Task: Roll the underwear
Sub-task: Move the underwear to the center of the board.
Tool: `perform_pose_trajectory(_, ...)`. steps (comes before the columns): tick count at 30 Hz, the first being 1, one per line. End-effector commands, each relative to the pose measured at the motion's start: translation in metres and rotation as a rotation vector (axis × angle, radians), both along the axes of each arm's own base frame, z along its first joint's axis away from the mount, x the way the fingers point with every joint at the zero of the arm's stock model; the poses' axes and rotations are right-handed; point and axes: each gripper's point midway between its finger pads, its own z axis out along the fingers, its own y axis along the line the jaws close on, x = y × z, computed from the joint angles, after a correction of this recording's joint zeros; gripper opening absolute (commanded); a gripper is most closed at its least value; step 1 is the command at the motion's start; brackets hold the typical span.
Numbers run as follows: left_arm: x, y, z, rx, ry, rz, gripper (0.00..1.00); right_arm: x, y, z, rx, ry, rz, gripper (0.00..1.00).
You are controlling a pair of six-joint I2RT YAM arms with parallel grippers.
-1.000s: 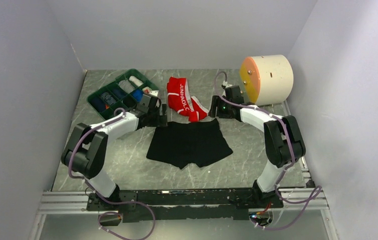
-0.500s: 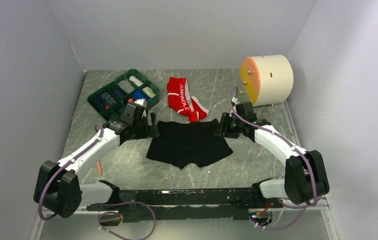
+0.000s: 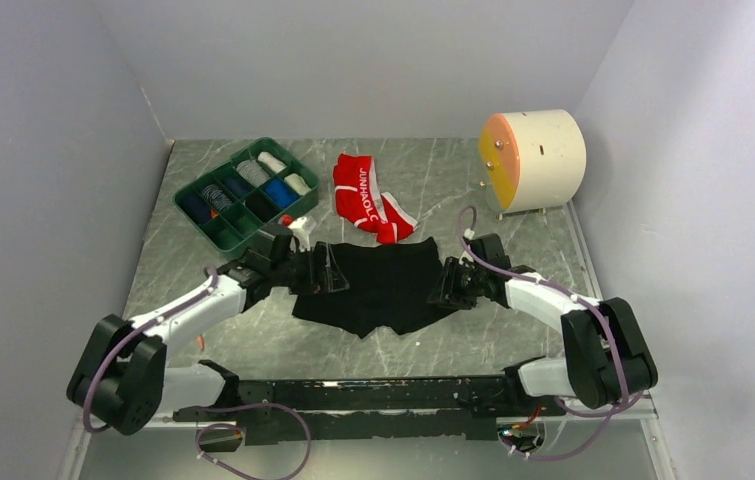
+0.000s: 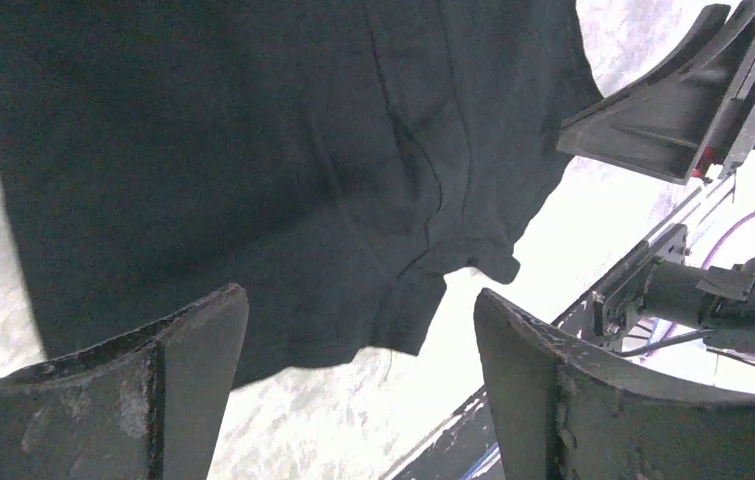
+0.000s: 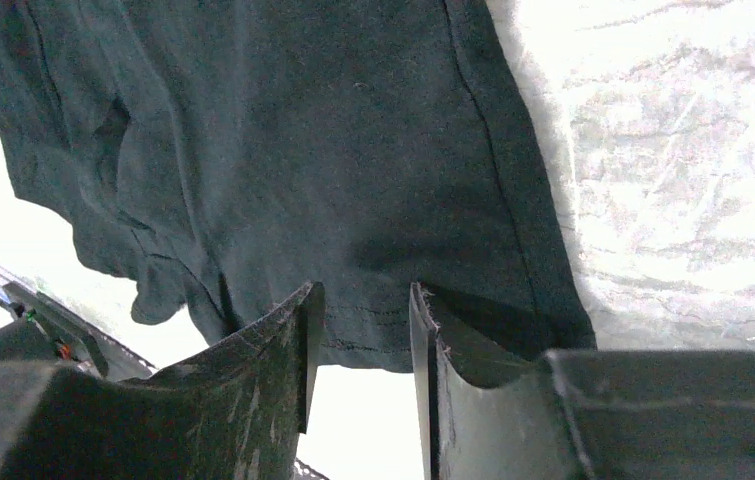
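The black briefs (image 3: 378, 290) lie spread flat on the marbled tabletop (image 3: 253, 330), in the centre of the top view, with the waistband toward the upper part of the frame and the two leg openings toward the lower part. The red briefs (image 3: 361, 195) lie crumpled just above them, near the upper centre, and the white lettering on the band is visible. The left gripper (image 3: 331, 272) is low over the left edge of the black cloth; in the left wrist view its jaws stand wide apart and only cloth and tabletop show between them. The right gripper (image 3: 450, 290) is at the right edge of the same cloth. Its jaws leave only a narrow gap, and the stitched hem lies at their tips; whether they pinch it I cannot tell. A green compartment tray (image 3: 233, 233) sits at the upper left, and a cream drum with an orange face (image 3: 543, 155) at the upper right.
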Motion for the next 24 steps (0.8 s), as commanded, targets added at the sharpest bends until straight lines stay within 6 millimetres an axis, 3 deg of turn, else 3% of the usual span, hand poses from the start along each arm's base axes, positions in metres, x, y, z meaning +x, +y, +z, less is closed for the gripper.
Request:
perform_pose_trajectory(1, 0.008, -0.02, -0.012, -0.061, -0.024, -0.049, 0.87, 0.009, -0.003, -0.005, -0.022, -0.011, -0.034, 0.42)
perform_pose_trajectory(6, -0.003, -0.009, -0.06, 0.041, 0.105, 0.032, 0.79, -0.003, -0.022, -0.02, -0.125, 0.048, -0.061, 0.42)
perform_pose_trajectory(11, -0.034, 0.006, -0.08, 0.146, 0.188, 0.072, 0.77, -0.027, -0.028, -0.023, -0.135, 0.126, -0.097, 0.37)
perform_pose_trajectory(15, -0.058, 0.006, -0.075, 0.139, 0.193, 0.057, 0.78, -0.043, -0.036, -0.015, -0.148, 0.147, -0.15, 0.42)
perform_pose_trajectory(20, -0.072, 0.016, -0.069, 0.157, 0.192, 0.067, 0.8, -0.053, -0.035, -0.002, -0.097, 0.136, -0.191, 0.43)
perform_pose_trajectory(24, -0.063, 0.007, -0.038, 0.107, 0.109, 0.033, 0.87, -0.036, -0.029, 0.037, -0.055, 0.008, -0.17, 0.51)
